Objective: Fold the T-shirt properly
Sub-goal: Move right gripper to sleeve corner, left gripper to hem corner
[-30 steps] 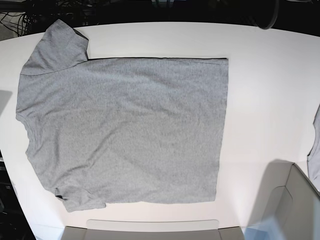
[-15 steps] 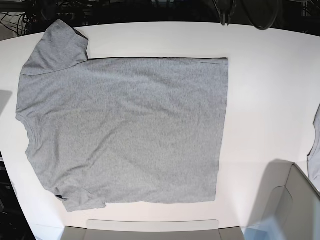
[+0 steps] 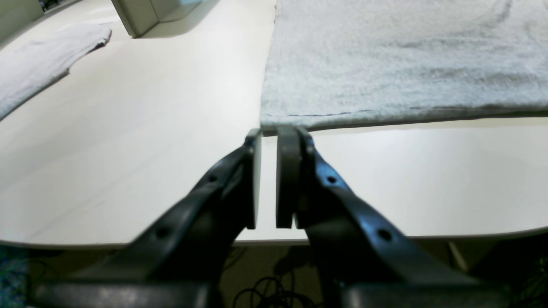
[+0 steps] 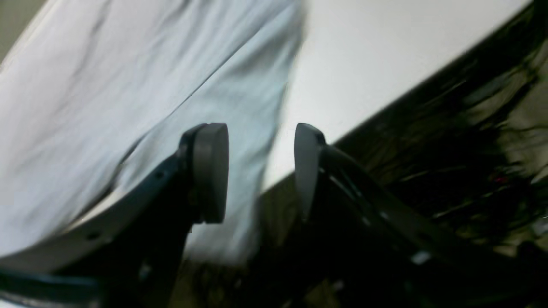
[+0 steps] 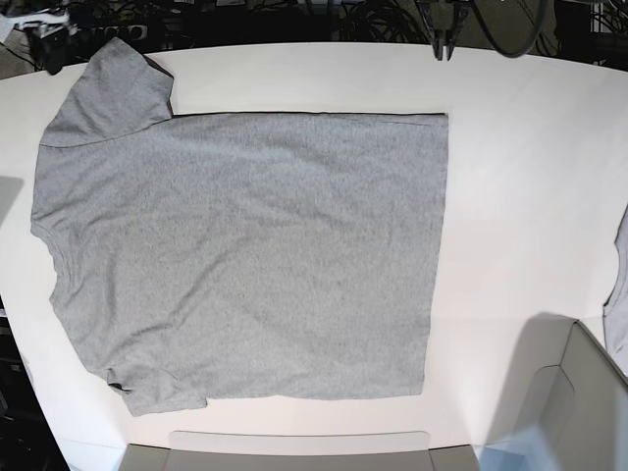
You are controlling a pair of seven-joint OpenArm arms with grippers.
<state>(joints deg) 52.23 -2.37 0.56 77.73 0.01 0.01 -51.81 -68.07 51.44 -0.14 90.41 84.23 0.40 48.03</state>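
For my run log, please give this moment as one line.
heather-grey cotton T-shirt: flat, unfolded | left gripper: near hem corner, holding nothing | right gripper: open, near sleeve

A white worktop (image 5: 530, 196) with a rounded far edge fills most of the base view, lit brightly and evenly from above. Beyond that edge, along the top of the frame, lies a dark strip crowded with black cables (image 5: 373, 15). At the lower right corner stands a pale grey box-like unit (image 5: 579, 402), throwing a soft shadow leftwards onto the white surface. Along the bottom edge, at the middle, runs a flat beige panel (image 5: 294, 449). At the right edge a sliver of plain grey cloth (image 5: 620, 294) lies on the surface. In the left wrist view, dark floor and loose cables (image 3: 265, 295) show beneath the near rim at the bottom.
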